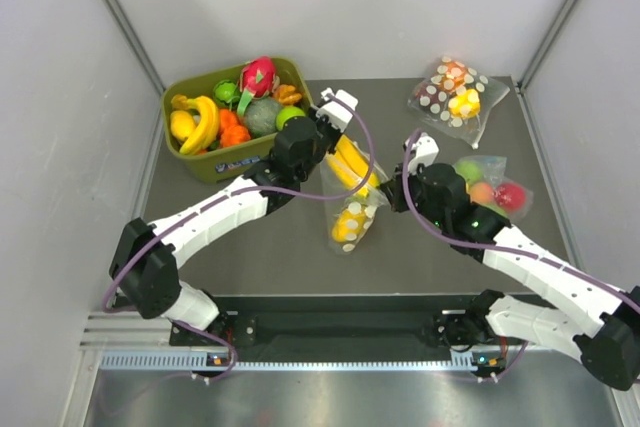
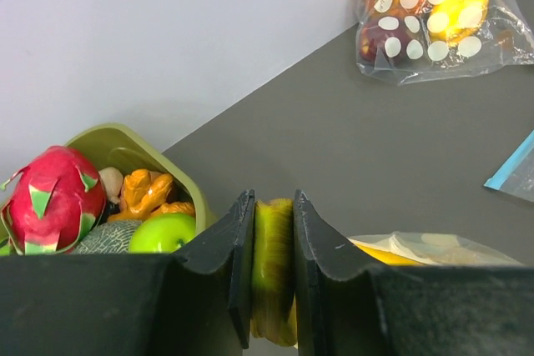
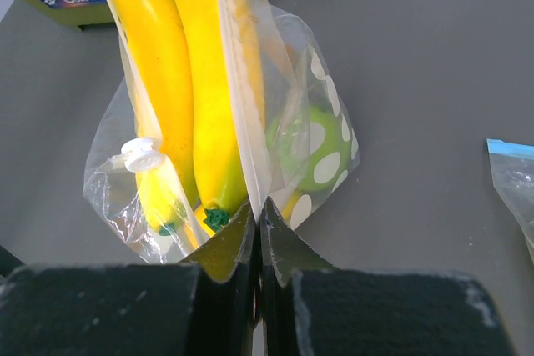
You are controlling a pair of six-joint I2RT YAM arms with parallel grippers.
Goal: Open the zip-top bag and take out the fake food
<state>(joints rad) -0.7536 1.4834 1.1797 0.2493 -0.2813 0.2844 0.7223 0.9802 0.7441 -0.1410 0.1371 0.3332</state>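
Grey table point(image 1: 280, 257) from above has the zip-top bag point(image 1: 352, 212) held up over its centre, long axis running away from the bases, between both arms; left wrist view: left gripper point(image 2: 273, 206) clamped on the banana bunch point(image 2: 273, 289); right wrist view: right gripper point(image 3: 257, 206) pinches the bag's film shut-jawed, bananas pointing straight away, so the pull likely runs lengthwise.
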